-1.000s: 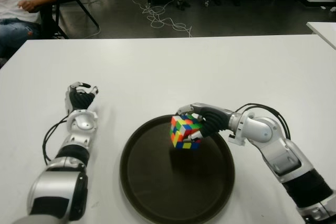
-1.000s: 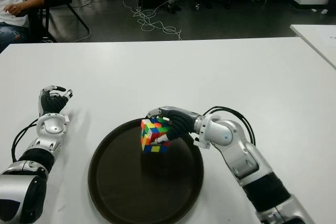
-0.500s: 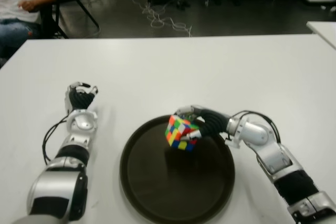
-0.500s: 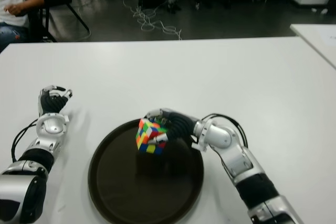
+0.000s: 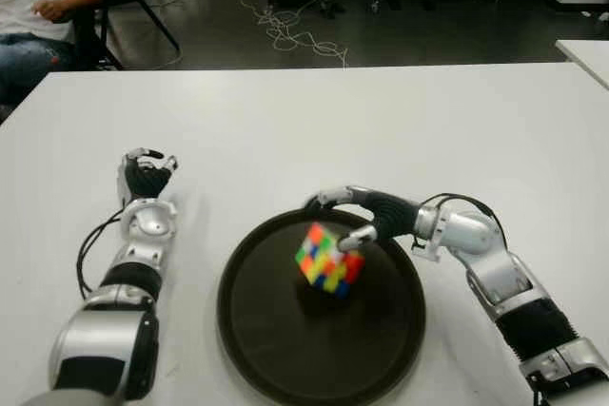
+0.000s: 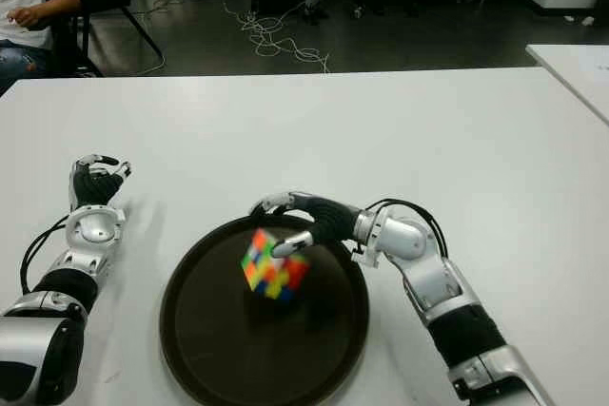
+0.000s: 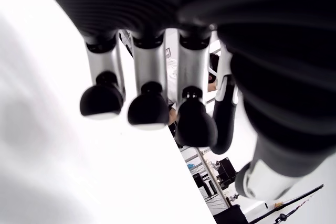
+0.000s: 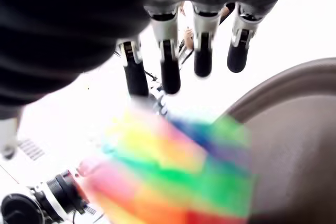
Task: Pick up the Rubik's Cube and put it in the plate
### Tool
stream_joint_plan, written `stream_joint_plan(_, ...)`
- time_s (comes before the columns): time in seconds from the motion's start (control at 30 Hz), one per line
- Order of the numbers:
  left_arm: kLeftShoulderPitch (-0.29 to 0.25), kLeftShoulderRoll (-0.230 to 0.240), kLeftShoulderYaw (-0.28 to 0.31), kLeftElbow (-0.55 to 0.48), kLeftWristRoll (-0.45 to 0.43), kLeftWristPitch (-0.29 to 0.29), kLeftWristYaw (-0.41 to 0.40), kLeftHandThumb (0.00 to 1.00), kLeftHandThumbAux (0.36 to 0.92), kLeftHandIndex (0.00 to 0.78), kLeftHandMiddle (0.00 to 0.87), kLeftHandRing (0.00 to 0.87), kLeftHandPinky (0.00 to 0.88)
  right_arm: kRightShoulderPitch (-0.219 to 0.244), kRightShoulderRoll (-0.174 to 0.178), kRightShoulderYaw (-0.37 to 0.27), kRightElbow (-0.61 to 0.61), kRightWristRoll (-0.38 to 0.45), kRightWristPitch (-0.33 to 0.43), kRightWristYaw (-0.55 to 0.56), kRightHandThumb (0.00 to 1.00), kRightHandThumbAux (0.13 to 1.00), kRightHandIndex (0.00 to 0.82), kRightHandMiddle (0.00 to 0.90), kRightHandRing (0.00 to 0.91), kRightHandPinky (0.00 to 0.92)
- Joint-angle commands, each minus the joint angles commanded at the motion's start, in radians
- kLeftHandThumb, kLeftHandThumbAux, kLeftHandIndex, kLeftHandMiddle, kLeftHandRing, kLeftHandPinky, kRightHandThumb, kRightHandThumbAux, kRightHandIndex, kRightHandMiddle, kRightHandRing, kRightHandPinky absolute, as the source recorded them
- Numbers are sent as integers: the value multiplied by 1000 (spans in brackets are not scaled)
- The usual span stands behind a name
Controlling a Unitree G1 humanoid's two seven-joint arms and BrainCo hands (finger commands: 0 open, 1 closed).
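Observation:
The Rubik's Cube (image 5: pixel 328 259) is falling, tilted, over the dark round plate (image 5: pixel 276 349), a little behind the plate's middle. My right hand (image 5: pixel 333 221) hovers just behind and above the cube with its fingers spread and nothing in its grasp; the thumb tip (image 5: pixel 352 237) is close to the cube's top corner. In the right wrist view the cube (image 8: pixel 173 171) is a blur below the straightened fingers (image 8: pixel 168 69). My left hand (image 5: pixel 145 178) shows on the white table (image 5: pixel 381 130) to the left of the plate, fingers relaxed and holding nothing.
A seated person (image 5: pixel 38 7) is beyond the table's far left corner. Cables (image 5: pixel 295 35) lie on the dark floor behind the table. The corner of a second white table (image 5: pixel 585 49) shows at the far right.
The right hand has opened and let go of the cube. The cube has dropped lower and tipped above the plate. The left arm has not moved.

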Motion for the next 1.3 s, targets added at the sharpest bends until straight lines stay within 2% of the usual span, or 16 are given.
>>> stream_joint_plan(0.03, 1, 1, 0, 0, 0, -1, -3, 710, 703, 442, 830, 825, 815, 0, 2, -1, 1, 1, 3, -1, 0, 392, 0, 57, 99, 193)
stream_joint_plan(0.2, 1, 3, 1, 3, -2, -6, -12, 711, 704, 442, 829, 822, 812, 1, 4, 0, 4, -8, 4, -6, 0, 380, 0, 63, 108, 151)
stream_joint_plan(0.3, -1, 5, 2, 7, -1, -5, -11, 711, 703, 442, 830, 825, 817, -2, 3, 3, 8, -13, 12, 0, 0, 363, 0, 148, 191, 249)
stream_joint_plan(0.37, -2, 5, 0, 10, 1, -2, -7, 711, 703, 442, 828, 824, 814, -6, 3, 3, 12, -12, 10, 3, 0, 349, 0, 155, 191, 237)
stream_joint_plan(0.5, -3, 5, -4, 11, 8, 3, 4, 711, 703, 442, 830, 827, 818, -6, 2, -2, 8, -15, -12, -5, 0, 338, 0, 143, 157, 182)
stream_joint_plan(0.6, -3, 4, -5, 10, 9, 3, 9, 711, 703, 442, 836, 833, 825, -2, 4, -7, 1, -12, -17, -9, 0, 352, 0, 84, 77, 94)
stream_joint_plan(0.77, -1, 1, -2, 7, 4, -4, 6, 711, 703, 442, 828, 824, 813, 1, 10, -13, 6, -2, -18, -10, 0, 384, 0, 26, 14, 19)
stream_joint_plan(1.13, -5, 1, 5, 13, -5, 6, -1, 711, 703, 442, 827, 824, 817, -13, 18, -18, 56, 1, -46, 3, 0, 436, 0, 0, 0, 0)
stream_joint_plan(1.3, 0, 4, 6, 11, -8, -8, -11, 711, 704, 442, 829, 825, 815, -24, 26, -19, 90, -1, -62, 4, 0, 444, 0, 0, 0, 0)
